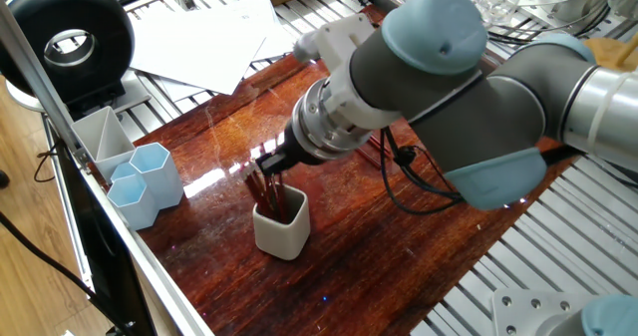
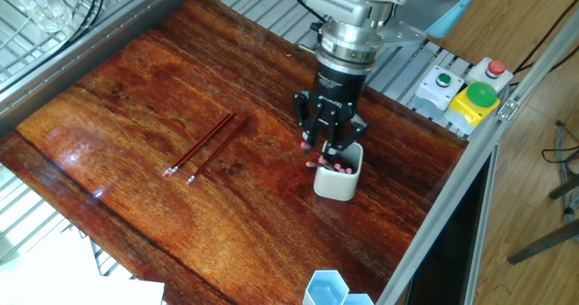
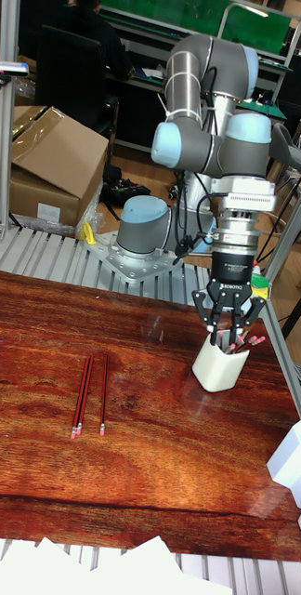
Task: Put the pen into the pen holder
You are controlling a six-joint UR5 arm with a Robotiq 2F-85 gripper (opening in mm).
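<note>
The off-white pen holder stands on the dark wooden table near its right side, with several red pens sticking out of it. My gripper hangs at a slant right over the holder's mouth. Its fingers are spread around the pen tops and one pen sticks up beside them. Three more red pens lie flat on the table to the left, well apart from the gripper.
Pale blue hexagonal cups and a grey compartment tray sit at the table edge. White paper sheets lie at one end. A button box is mounted on the frame beside the holder.
</note>
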